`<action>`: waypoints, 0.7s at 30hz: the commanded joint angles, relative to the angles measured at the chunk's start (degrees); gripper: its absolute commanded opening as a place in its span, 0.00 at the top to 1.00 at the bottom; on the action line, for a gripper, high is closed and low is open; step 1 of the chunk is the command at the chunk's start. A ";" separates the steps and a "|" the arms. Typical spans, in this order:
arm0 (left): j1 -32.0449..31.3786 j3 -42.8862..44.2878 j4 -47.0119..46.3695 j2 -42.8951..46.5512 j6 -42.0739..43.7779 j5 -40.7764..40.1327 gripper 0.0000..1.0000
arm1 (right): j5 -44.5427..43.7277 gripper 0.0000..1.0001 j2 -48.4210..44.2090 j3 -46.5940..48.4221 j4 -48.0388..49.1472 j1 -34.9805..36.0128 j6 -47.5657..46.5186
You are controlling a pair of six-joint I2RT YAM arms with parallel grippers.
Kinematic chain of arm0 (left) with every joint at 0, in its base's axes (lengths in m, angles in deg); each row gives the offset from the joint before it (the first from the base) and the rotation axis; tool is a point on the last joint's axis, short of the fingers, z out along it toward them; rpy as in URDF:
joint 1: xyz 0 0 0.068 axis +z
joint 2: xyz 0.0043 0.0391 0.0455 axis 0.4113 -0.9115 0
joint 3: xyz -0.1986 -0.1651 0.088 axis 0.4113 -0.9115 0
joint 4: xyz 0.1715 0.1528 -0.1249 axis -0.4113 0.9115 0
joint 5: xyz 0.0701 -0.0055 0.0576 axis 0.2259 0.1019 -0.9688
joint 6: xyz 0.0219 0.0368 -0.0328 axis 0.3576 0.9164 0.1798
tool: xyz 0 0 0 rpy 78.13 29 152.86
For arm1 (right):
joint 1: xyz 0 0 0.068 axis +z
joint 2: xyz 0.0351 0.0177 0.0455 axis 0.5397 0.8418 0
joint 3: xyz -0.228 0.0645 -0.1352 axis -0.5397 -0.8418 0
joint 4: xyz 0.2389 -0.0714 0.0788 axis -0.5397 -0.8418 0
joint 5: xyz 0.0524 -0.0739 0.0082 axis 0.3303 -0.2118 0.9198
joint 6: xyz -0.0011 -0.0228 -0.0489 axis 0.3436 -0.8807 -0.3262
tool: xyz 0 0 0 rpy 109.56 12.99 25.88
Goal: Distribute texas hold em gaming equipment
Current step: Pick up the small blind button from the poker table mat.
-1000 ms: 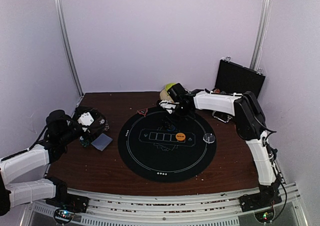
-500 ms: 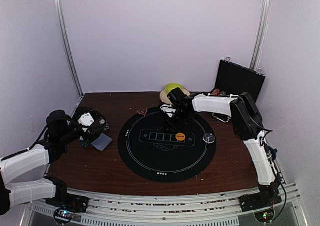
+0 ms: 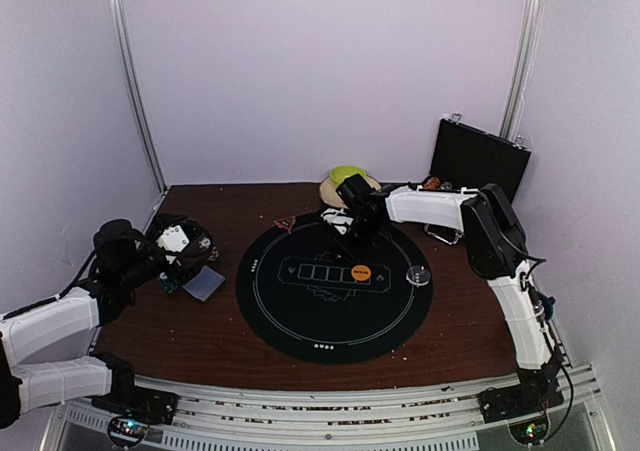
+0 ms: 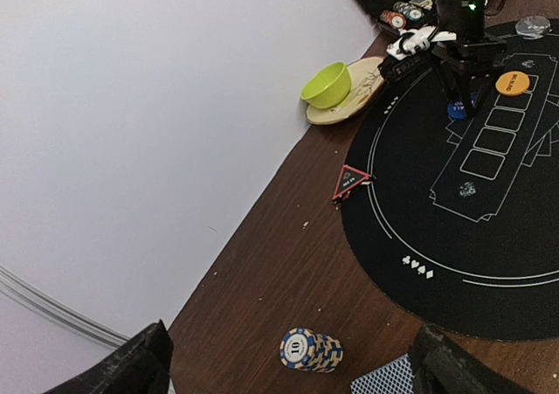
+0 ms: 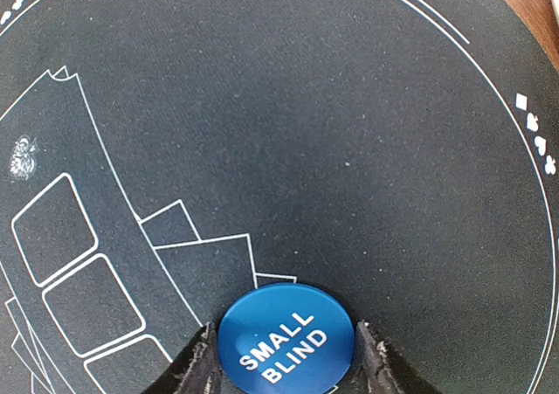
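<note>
Blue round plastic disc (image 5: 286, 337), lettered SMALL BLIND in white, lies flat on the black round felt mat (image 5: 349, 132), toward the mat's far edge beside the printed card outlines. Right gripper (image 5: 286, 365) points down from the outstretched right arm (image 3: 430, 203), its jaws closed against the disc's rim on both sides. Left gripper (image 4: 293, 350) sits at the left edge of the brown wooden table (image 3: 200, 331), jaws wide apart. The disc's lower rim is cut off in the wrist view, and from above the gripper hides it.
</note>
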 commanded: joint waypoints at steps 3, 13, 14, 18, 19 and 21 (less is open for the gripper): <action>0.35 -0.69 -1.74 -0.15 0.50 0.60 0.02 | 0.91 0.56 -0.23 -0.44 -3.15 -0.17 -0.91; 0.36 -0.68 -1.77 -0.27 0.53 0.70 0.02 | 2.47 0.60 -1.21 -0.57 -3.67 -0.15 -2.19; 0.39 -0.71 -1.78 -0.29 0.56 0.69 0.02 | 3.09 0.61 -1.47 -0.57 -3.77 -0.09 -2.42; 0.35 -0.67 -1.84 -0.39 0.53 0.70 0.02 | 5.68 0.60 -3.28 -0.57 -4.82 0.30 -3.99; 0.35 -0.66 -1.87 -0.46 0.54 0.74 0.02 | 6.31 0.60 -3.96 -0.61 -5.15 0.49 -4.56; 0.35 -0.63 -1.80 -0.42 0.49 0.78 0.02 | 7.61 0.61 -5.30 -1.04 -5.60 0.79 -5.71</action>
